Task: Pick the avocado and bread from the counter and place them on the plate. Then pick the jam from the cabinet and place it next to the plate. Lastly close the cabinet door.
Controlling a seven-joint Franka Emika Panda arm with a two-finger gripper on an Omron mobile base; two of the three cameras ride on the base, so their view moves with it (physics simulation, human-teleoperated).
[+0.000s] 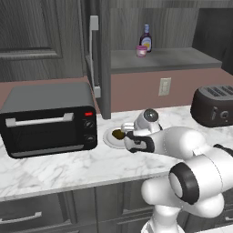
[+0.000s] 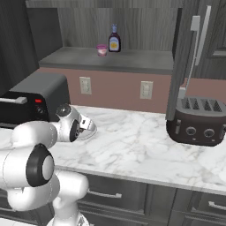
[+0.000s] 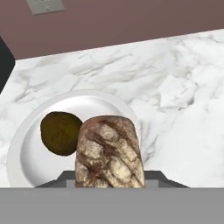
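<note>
Claw [image 1: 128, 136]: clamped on the bread [image 3: 109, 153], held over the plate [image 3: 26, 140].
Bread: in the hand view, between the fingers, covering the plate's 3 o'clock side.
Avocado [image 3: 61, 132]: lies on the plate, at the bread's 9 o'clock, just beside it.
Plate: on the counter [image 1: 59, 168], at 3 o'clock of the toaster oven [image 1: 48, 118].
Jam [image 1: 141, 51]: on the cabinet shelf [image 1: 173, 59], by the bottle [image 1: 146, 38].
Cabinet door [image 1: 93, 50]: open.

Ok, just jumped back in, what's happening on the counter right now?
The gripper is shut on the bread, holding it over the plate. The avocado already lies on the plate. The jam sits on the cabinet shelf beside a bottle, and the cabinet door is open.
</note>
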